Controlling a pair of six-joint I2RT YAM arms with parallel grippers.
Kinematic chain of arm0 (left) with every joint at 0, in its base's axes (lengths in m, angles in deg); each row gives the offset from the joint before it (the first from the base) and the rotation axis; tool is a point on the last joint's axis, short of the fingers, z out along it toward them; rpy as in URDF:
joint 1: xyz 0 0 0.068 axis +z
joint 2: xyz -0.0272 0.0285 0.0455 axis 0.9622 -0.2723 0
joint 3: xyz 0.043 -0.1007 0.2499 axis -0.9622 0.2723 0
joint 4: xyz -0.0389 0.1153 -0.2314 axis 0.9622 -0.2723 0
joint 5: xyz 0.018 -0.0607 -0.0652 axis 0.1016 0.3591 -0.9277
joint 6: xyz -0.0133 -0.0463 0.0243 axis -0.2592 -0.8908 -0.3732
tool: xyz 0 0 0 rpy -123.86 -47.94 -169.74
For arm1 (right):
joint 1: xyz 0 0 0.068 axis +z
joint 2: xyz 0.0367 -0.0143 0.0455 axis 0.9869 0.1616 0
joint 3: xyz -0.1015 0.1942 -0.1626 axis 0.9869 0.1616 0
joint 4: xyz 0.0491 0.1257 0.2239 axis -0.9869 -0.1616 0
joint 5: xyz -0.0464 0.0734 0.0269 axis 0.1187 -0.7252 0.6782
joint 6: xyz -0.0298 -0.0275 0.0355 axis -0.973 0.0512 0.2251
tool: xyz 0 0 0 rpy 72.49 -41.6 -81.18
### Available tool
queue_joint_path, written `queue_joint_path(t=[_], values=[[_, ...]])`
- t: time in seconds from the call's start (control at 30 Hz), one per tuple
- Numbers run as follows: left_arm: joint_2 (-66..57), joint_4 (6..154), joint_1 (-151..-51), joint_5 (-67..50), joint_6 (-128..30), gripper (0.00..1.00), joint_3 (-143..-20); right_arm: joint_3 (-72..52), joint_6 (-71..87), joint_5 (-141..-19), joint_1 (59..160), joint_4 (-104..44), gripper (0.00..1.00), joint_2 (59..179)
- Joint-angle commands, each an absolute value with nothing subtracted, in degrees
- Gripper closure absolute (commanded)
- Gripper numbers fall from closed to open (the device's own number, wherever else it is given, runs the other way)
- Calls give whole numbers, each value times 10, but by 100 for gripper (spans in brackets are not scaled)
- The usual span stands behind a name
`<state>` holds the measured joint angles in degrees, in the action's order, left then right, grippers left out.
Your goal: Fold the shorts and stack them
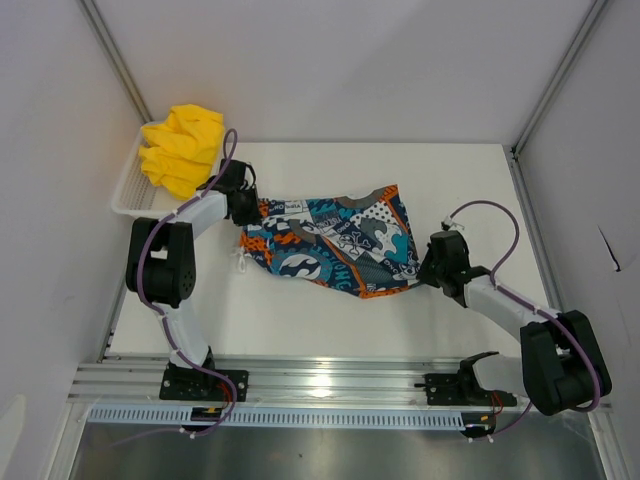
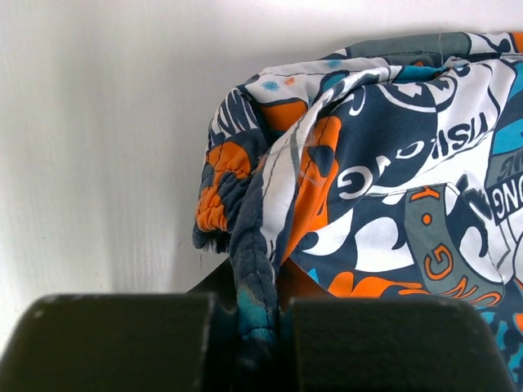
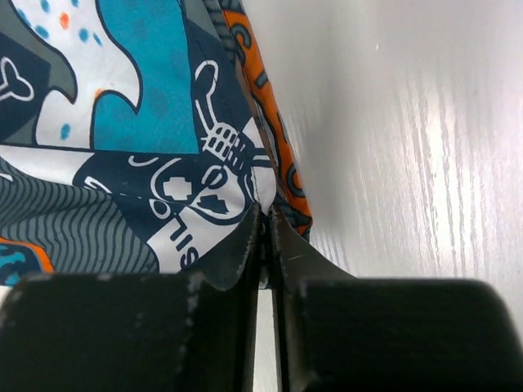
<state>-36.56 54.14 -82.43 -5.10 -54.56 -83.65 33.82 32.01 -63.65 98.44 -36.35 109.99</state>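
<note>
The printed shorts lie spread across the middle of the white counter, their blue, orange, black and white pattern facing up, stretched between the 2 arms. The left edge is gathered and rumpled, with a white cord end showing just below it; the right edge runs to an orange-trimmed hem.

The left end effector sits at that gathered left edge. In the left wrist view its fingers are closed tight on a bunched, rope-like fold of the print. The right end effector is at the lower right corner of the same pair. In the right wrist view its fingertips meet at the hem and appear to pinch a thin edge of cloth, though the contact is partly hidden by the fingers themselves.

The yellow shorts are heaped, unfolded, in the white mesh basket at the far left corner of the counter, just beyond the left arm.
</note>
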Motion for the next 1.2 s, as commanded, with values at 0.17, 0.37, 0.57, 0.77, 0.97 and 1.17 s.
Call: queue_joint_path(t=[0.17,0.37,0.57,0.77,0.97,1.17], values=[[-350,558,-819,-81,-574,100,-837,337,292,-648,978,-365,59,1091],[-343,539,-831,-66,-583,100,-842,270,281,-624,1020,-353,55,1096],[-337,506,-843,-47,-590,100,-863,185,271,-645,1091,-263,56,1169],[-338,496,-856,-33,-592,100,-876,68,235,-701,1039,-241,50,1309],[-338,501,-857,-22,-584,100,-881,-31,181,-744,984,-248,44,1410],[-348,495,-857,-19,-578,100,-898,-92,141,-737,952,-245,43,1478]])
